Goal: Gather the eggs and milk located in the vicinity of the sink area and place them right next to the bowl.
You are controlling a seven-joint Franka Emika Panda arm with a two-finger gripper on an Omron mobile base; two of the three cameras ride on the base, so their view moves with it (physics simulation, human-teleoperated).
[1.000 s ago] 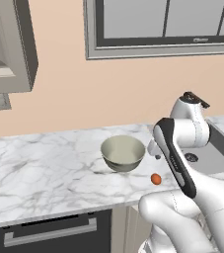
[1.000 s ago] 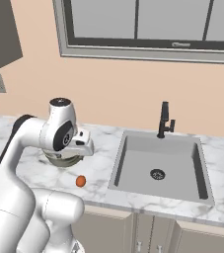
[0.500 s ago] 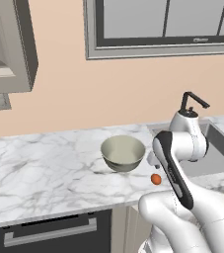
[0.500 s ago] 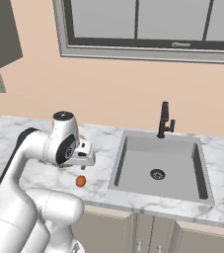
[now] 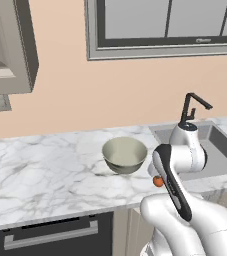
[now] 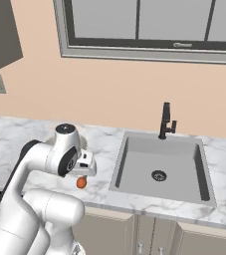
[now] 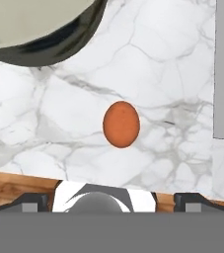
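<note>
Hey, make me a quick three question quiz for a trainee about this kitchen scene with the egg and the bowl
1. True or false: the orange-brown egg lies inside the bowl.
2. Which is the egg lying on? A) the sink basin B) the marble counter C) the window sill
3. Fill in: the gripper's jaws are ____.

Key:
1. False; it lies on the marble counter, apart from the bowl.
2. B; it sits between the bowl and the sink.
3. Open, holding nothing, above the egg.
</note>
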